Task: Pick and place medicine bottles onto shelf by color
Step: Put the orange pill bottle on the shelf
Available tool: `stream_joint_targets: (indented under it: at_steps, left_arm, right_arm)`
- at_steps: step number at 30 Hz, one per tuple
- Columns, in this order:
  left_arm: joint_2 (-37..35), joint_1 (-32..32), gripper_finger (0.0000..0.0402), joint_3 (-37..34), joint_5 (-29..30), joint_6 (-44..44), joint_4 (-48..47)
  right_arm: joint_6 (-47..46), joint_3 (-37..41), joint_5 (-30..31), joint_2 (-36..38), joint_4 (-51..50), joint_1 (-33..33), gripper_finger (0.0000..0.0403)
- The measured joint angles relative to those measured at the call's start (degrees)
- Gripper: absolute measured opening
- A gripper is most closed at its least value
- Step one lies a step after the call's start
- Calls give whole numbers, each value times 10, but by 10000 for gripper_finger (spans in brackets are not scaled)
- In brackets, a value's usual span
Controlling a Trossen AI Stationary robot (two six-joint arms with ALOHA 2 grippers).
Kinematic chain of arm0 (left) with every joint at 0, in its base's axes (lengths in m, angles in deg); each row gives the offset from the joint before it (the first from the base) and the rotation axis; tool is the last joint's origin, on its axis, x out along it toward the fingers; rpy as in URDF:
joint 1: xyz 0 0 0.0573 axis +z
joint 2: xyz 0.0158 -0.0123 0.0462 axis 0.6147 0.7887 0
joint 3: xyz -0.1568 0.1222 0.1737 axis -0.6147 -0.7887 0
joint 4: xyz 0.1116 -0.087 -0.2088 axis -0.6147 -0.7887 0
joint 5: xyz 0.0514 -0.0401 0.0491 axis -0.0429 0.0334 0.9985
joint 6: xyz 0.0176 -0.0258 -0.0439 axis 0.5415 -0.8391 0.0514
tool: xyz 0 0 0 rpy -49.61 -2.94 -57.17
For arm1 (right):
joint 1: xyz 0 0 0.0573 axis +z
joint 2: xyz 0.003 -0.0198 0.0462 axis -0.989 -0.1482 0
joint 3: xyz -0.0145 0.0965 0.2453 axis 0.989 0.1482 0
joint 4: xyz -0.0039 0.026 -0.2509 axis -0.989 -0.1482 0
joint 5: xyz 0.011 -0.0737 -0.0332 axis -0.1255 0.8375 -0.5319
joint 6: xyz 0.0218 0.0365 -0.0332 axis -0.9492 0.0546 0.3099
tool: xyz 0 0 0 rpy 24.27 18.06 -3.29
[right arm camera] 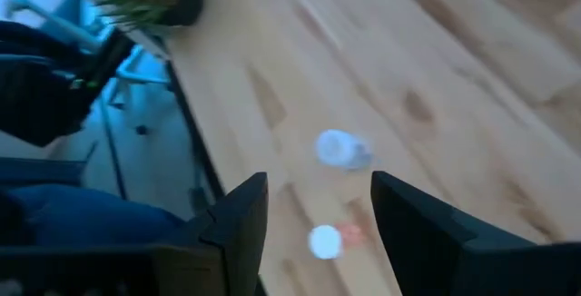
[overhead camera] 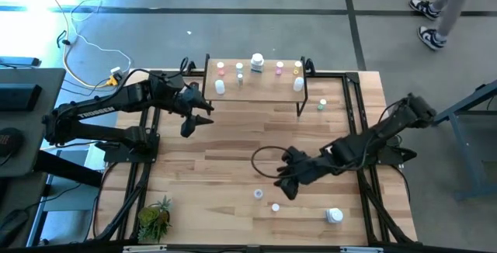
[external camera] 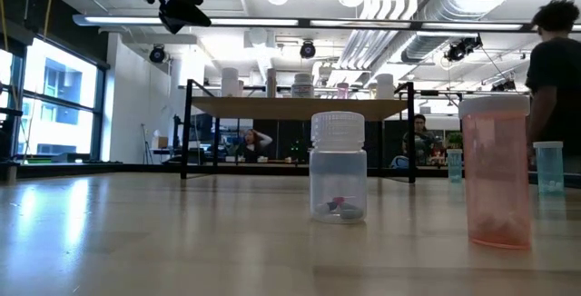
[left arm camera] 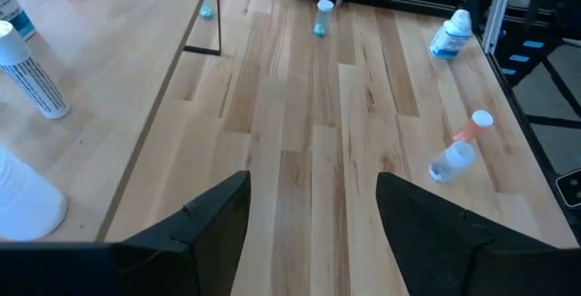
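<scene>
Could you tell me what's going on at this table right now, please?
Two robot arms are sorting small medicine bottles onto a low wooden shelf at the table's far edge. Several bottles already stand on it. The right hand is open and empty, hanging over two small bottles on the table: a clear one and an orange one. A larger white bottle lies nearer the front edge. The left hand, also open and empty, hangs just in front of the shelf.
</scene>
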Motion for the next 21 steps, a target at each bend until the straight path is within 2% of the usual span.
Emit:
stream_joint_targets:
  at_steps: [5, 9, 12, 21]
  left_arm:
    - [0, 0, 227, 0, 0, 0, 0]
    - [0, 0, 227, 0, 0, 0, 0]
    - [0, 0, 227, 0, 0, 0, 0]
    - [0, 0, 227, 0, 7, -16, 0]
  right_arm:
    - [2, 2, 19, -24, 86, 20, 188]
    - [2, 2, 27, -44, 116, 33, 188]
    - [5, -8, 24, -57, 113, 40, 188]
    - [113, -30, 24, -65, 73, 60, 188]
